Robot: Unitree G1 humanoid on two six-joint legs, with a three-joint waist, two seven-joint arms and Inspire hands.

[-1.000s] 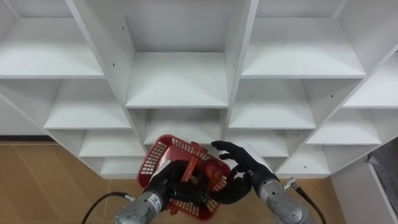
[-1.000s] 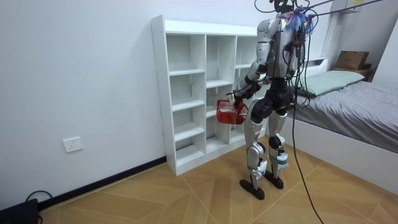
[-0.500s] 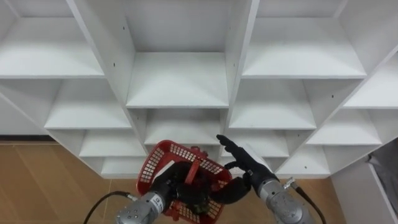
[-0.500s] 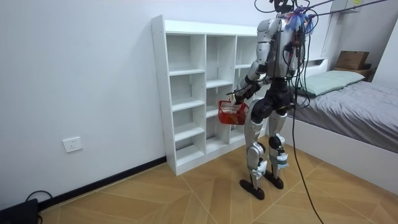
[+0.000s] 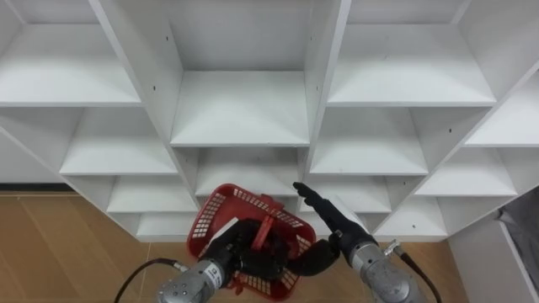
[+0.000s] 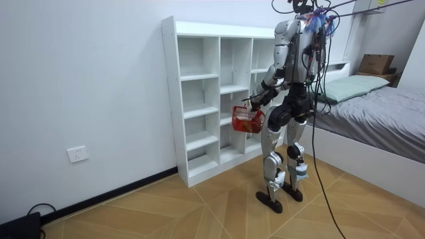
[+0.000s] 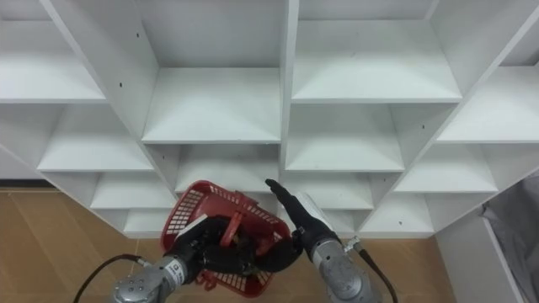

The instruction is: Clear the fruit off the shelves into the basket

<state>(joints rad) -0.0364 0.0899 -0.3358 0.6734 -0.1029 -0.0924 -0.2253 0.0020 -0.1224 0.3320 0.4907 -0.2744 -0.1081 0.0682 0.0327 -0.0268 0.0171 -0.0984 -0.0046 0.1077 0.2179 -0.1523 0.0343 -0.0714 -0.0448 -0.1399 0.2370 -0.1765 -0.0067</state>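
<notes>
While the robot stands before the white closet (image 5: 241, 108), its left hand (image 5: 238, 255) stays curled round the handle of the red basket (image 5: 217, 204), held low before the bottom shelves. The right hand (image 5: 334, 219), fingers straighter than a second ago, holds nothing beside the rim. With the shelves in sight bare and the basket's contents unclear, collecting looks nearly finished.

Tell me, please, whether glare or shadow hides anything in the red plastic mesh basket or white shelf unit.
Left eye view: even light, no glare; the white shelf unit is faintly shaded inside. The red plastic mesh basket, gripped by the left hand, is dark inside, contents unclear. Room view: same soft light.
</notes>
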